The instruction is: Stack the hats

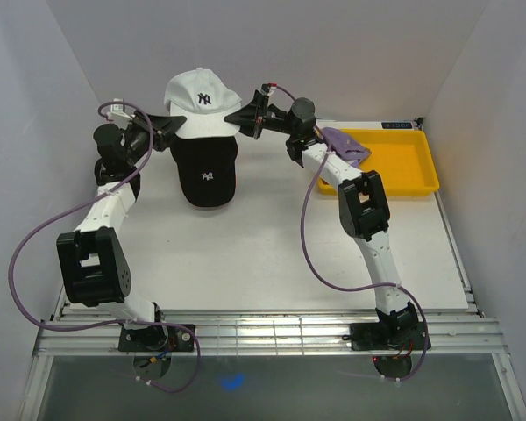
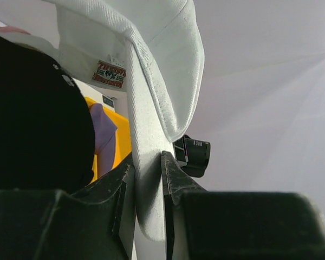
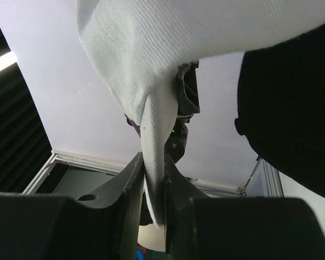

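The white hat [image 1: 202, 103] with a dark logo hangs in the air, held by both grippers at its two sides. My left gripper [image 1: 172, 125] is shut on its left edge; its fingers [image 2: 172, 174] pinch the white fabric [image 2: 151, 124]. My right gripper [image 1: 245, 116] is shut on its right edge; its fingers [image 3: 132, 176] pinch the white hat [image 3: 151, 70]. The black hat [image 1: 205, 172] with a white logo lies on the table just below and in front; it also shows in both wrist views [image 2: 38, 119] [image 3: 292, 108]. A purple hat [image 1: 344, 146] lies on the yellow tray's left edge. The pink and tan hats are hidden.
A yellow tray [image 1: 394, 167] stands at the back right of the white table [image 1: 272, 254]. White walls close in the back and both sides. The right arm reaches across in front of the tray.
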Tool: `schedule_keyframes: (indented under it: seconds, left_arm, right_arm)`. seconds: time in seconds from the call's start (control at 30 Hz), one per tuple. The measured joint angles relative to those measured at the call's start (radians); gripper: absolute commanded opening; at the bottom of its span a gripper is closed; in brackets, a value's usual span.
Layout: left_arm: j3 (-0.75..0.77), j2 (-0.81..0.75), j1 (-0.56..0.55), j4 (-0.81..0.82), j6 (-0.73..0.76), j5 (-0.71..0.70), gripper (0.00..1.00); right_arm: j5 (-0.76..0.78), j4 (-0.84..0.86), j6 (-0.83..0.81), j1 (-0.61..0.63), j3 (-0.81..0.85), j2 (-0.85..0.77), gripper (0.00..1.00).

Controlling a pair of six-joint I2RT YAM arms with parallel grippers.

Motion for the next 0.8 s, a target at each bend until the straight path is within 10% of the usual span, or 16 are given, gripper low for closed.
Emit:
schedule_keyframes:
  seconds: [0.8]
  left_arm:
    - [0.044, 0.070, 0.009, 0.029, 0.051, 0.081, 0.00]
  right_arm:
    - [-0.003, 0.025, -0.049, -0.015, 0.042, 0.048, 0.23]
